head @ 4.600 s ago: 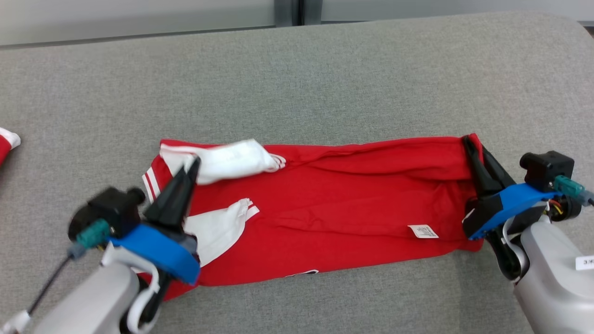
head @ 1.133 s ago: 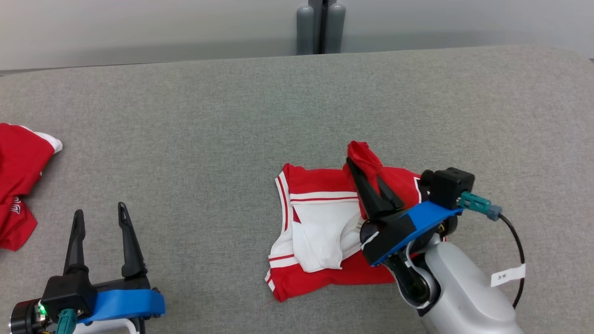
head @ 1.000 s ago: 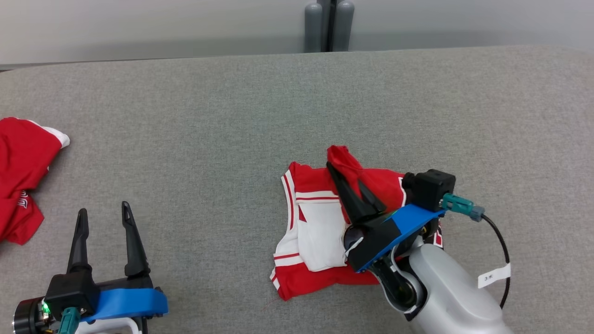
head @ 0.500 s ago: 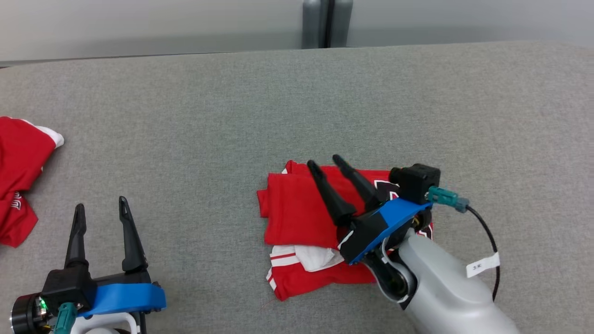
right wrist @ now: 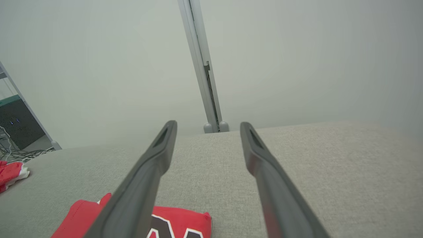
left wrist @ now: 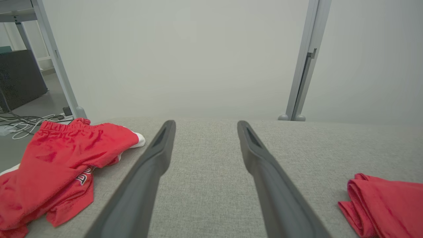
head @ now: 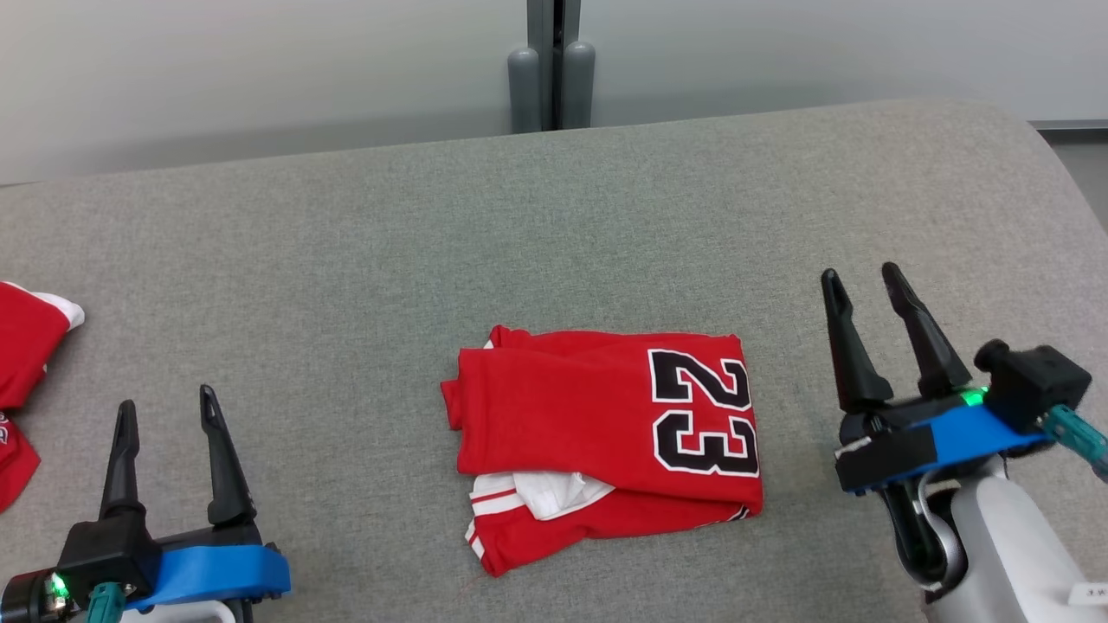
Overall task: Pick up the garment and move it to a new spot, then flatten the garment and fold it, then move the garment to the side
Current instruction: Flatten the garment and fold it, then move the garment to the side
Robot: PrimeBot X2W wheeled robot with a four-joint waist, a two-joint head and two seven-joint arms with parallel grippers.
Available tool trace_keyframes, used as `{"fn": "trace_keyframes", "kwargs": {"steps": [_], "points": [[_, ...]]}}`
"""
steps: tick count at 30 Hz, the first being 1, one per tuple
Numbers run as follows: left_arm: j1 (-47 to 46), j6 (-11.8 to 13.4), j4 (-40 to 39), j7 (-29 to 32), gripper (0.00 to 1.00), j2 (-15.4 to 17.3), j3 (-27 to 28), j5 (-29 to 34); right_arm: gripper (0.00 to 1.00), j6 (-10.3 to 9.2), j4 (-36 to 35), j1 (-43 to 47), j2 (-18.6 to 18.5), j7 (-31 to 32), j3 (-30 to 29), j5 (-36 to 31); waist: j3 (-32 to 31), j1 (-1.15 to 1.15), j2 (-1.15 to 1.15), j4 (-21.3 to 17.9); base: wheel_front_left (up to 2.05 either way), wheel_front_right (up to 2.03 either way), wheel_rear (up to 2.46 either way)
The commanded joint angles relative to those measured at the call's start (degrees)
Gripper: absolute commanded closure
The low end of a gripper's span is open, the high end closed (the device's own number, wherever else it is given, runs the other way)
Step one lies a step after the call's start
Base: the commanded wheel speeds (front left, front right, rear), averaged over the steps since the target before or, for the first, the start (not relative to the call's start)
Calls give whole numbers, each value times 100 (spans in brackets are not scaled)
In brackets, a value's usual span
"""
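Observation:
The garment [head: 597, 441] is a red jersey with a black and white 23, folded into a rough rectangle on the grey table [head: 554, 225]; white trim pokes out at its lower left. Its rolled edge [left wrist: 386, 203] shows at the right of the left wrist view, and a corner [right wrist: 178, 223] lies low in the right wrist view. My right gripper [head: 861, 281] stands open to the right of the garment, apart from it and holding nothing. Far to the garment's left, my left gripper [head: 164, 407] stands open and empty near the table's front.
A second red garment [head: 22, 363] lies crumpled at the table's left edge, also seen as a loose heap [left wrist: 56, 165] in the left wrist view. A grey post [head: 550, 65] stands behind the table's far edge. The table's right end curves away.
My right gripper laid the garment's flap over to the left, opened, let go and drew back to the right. The folded garment now shows its 23. The left gripper moved off to the left and opened.

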Motion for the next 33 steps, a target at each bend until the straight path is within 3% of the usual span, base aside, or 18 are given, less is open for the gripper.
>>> {"fn": "trace_keyframes", "kwargs": {"steps": [1,13,33], "points": [[89,15,-20,-15,0,-7,0,56,0,3,-174,291,42,-18,-181,-162,-59,1,-1,-10,0,0,0],[339,-43,111,-15,0,7,-102,258,0,2,-629,1632,432,-18,-718,-815,-483,1,-1,222,0,0,0],[592,-208,390,-14,0,128,-296,233,0,2,-221,2078,639,-20,-652,-1243,-887,1,-1,437,0,0,0]]}}
